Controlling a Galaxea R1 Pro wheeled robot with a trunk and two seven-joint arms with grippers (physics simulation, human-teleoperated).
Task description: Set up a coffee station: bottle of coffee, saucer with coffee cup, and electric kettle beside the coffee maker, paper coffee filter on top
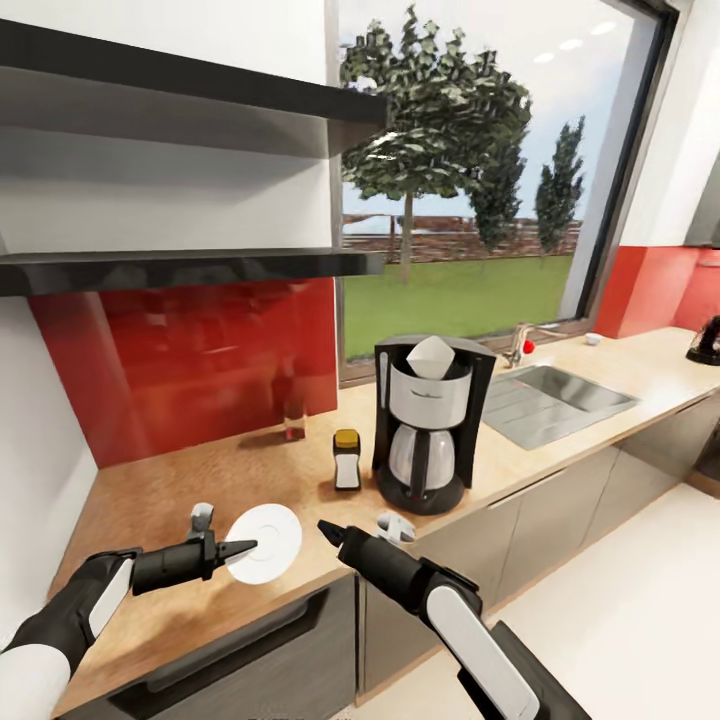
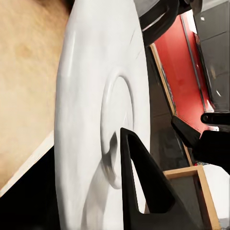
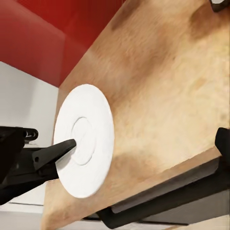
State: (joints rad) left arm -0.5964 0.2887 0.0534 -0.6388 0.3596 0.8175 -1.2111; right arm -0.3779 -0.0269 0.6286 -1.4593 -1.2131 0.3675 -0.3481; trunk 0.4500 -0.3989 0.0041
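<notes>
White saucer [image 1: 266, 541] pinched by its rim in left gripper [image 1: 240, 548], near front edge of kitchen countertop [image 1: 190, 480]. Right gripper [image 1: 328, 529] just beside, finger spread unclear. Bare worktop behind, left of bottle of coffee [image 1: 347, 459] and coffee maker [image 1: 428, 423].

Head view high over countertop [image 1: 560, 440]; both wrist views near saucer [image 3: 84, 140].

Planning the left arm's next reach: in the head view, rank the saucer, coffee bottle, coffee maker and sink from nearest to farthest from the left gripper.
1. saucer, at the left gripper fingers.
2. bottle of coffee, behind, rightward.
3. coffee maker, right of the bottle.
4. sink, far right.
</notes>
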